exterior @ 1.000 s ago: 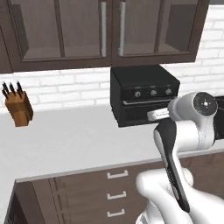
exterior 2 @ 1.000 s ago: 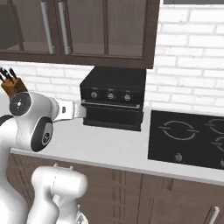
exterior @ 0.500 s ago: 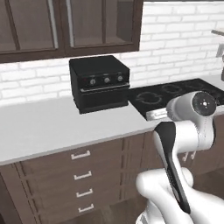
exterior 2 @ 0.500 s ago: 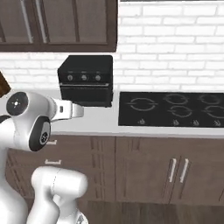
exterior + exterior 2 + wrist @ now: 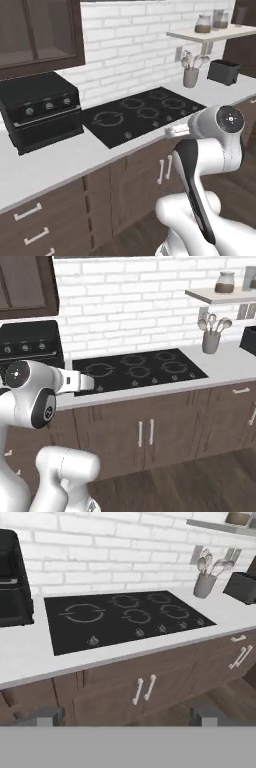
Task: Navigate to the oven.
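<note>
A: Where's the oven? No wall oven anywhere here. A built-in one's heavy and fixed anyway; you'd only grab its bar handle.

B: Ahead of the gripper (image 5: 125,717) sits a cooktop (image 5: 125,618), countertop box oven (image 5: 40,111) far left. Fingers look spread, holding nothing.

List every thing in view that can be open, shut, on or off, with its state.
Countertop box oven: door shut.
Cooktop: no burner glowing, nothing on it.
Cabinet doors under the cooktop: shut.
Drawers under the box oven: shut.
Glass-front wall cabinet: shut.
Toaster: slots empty.
Gripper: open.
</note>
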